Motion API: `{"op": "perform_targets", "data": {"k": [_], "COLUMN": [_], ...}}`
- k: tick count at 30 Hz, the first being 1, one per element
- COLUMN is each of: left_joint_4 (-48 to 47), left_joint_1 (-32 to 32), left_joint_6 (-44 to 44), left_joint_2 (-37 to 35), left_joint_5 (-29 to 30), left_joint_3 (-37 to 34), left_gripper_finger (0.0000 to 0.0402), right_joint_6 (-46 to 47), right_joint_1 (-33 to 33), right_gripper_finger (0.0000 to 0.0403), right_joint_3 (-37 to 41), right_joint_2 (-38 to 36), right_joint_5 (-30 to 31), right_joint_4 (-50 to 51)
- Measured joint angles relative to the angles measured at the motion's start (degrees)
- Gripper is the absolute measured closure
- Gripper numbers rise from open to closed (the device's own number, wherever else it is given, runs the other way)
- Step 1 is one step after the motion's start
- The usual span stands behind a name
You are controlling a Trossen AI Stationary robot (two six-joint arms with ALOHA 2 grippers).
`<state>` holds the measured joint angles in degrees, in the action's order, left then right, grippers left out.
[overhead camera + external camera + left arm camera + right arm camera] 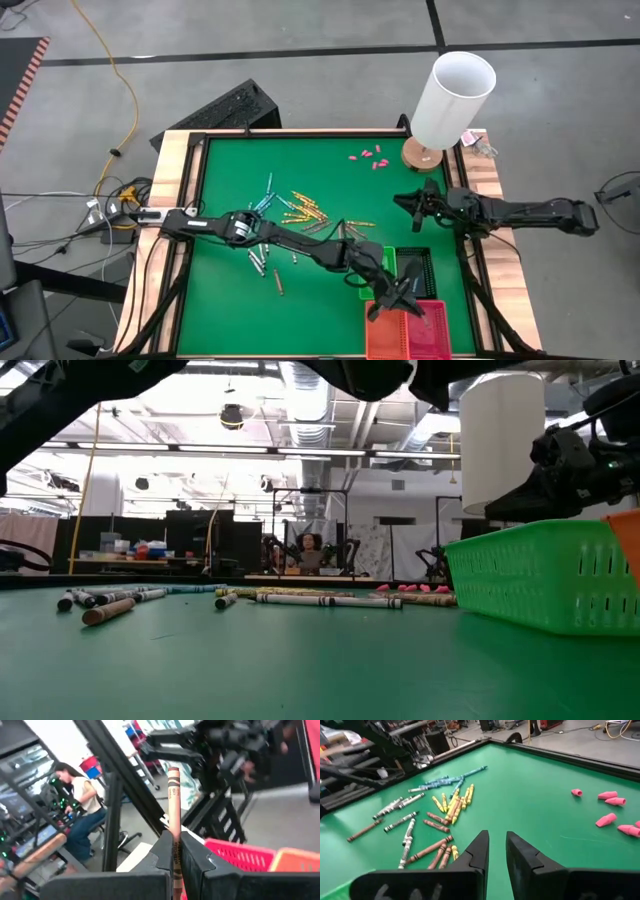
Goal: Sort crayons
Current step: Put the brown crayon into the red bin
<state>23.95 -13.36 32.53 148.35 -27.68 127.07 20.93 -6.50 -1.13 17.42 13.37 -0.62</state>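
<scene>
Green felt covers the surface [230,170], framed in wood, with a tall white cylinder [452,98] at its far right corner. Red [410,330] and green [545,575] baskets sit at the near edge, right of middle, the green one just behind the red. The left arm stretches across the surface, and the left pincer [400,297] hovers over the red basket, clamped on a brownish-red crayon [173,827] that stands upright between its fingers. The right pincer [496,851] waits near the right edge, its fingers apart and holding nothing. Loose crayons [290,215] lie scattered around the middle, in light blue, yellow-orange, grey-white and brownish-red. Small pink pieces [366,155] lie near the far edge.

The risk I judge from here is in the drop. Held upright, the crayon may strike the basket wall or bounce off its rim onto the felt. It may also land in the neighbouring green basket, since the two stand so close.
</scene>
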Motion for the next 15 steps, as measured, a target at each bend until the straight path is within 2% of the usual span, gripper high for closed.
{"op": "perform_targets", "data": {"k": [2, 7, 12, 15], "left_joint_4": [-1.21, -4.88, -5.15, -5.41], "left_joint_1": [-0.39, -0.74, -0.72, -0.87], "left_joint_6": [4.74, 9.91, 14.47, 15.01], "left_joint_2": [0.00, 0.00, 1.18, 2.88], "left_joint_5": [1.31, 2.11, 9.02, 9.99], "left_joint_3": [0.00, 0.00, 0.02, 0.00], "left_gripper_finger": [0.0401, 0.0401, 0.0401, 0.0401], "right_joint_6": [0.02, 0.02, 0.02, 0.04], "right_joint_1": [0.00, 0.00, 0.00, -0.02], "right_gripper_finger": [0.0335, 0.0335, 0.0335, 0.0335], "right_joint_3": [0.00, 0.00, 0.00, 0.00], "right_joint_2": [0.74, 1.76, 1.87, 2.04], "right_joint_5": [0.03, 0.04, 0.07, 0.11], "right_joint_4": [-0.02, -0.02, -0.04, -0.20]}}
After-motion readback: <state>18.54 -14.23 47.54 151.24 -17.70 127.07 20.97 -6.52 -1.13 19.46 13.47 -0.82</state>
